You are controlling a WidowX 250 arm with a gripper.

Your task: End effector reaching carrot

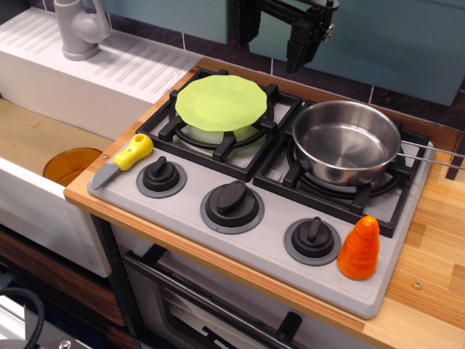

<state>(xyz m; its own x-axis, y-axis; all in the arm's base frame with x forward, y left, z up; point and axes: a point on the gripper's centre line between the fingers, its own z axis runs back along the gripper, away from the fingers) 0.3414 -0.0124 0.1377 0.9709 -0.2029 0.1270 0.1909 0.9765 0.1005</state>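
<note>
**Claw high at rear, carrot low at front right**

While the claw (275, 45) is hanging above the back of the stove with fingers spread wide and empty, the carrot (360, 249) is standing upright at the stove's front right corner, beside the right knob (312, 238). It is lying well forward, rightward and below, past the pan (346, 139).

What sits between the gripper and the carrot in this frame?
The steel pan on the right burner lies between the gripper, up at the back, and the carrot, standing at the stove's front right corner. Passing above it looks unobstructed.
</note>
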